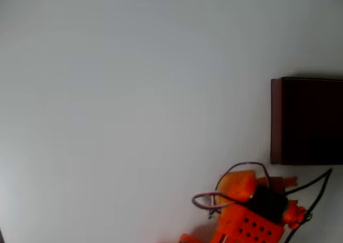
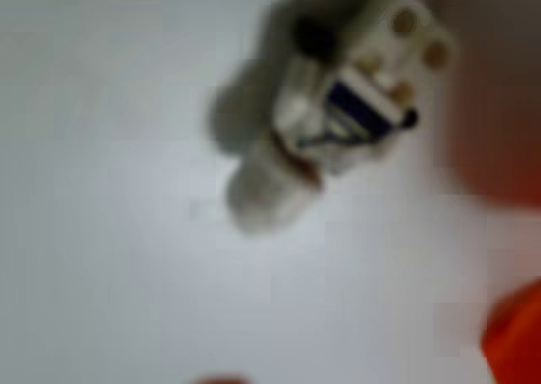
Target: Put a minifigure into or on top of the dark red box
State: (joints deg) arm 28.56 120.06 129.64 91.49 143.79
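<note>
The dark red box (image 1: 305, 121) sits at the right edge of the white table (image 1: 134, 104) in the overhead view, its thin reddish wall facing left and its inside almost black; part of it runs off the picture's right side; just below it, near the table's bottom edge, the orange arm (image 1: 246, 216) is bent low, with a black block on top and thin dark cables looping around it; the arm's front end lies close beside the box's lower left corner, though whether they touch is hard to say; from the wrist view, the minifigure (image 2: 338, 105) lies on its side on the white table (image 2: 127, 274), whitish-grey with a dark blue patch on its middle and a couple of yellowish round spots at one end, casting a soft shadow to its left; the picture is blurred; an orange part of the gripper (image 2: 516, 333) shows at the lower right corner, and a reddish blur fills the upper right edge; whether the jaws stand apart or together I cannot tell.
</note>
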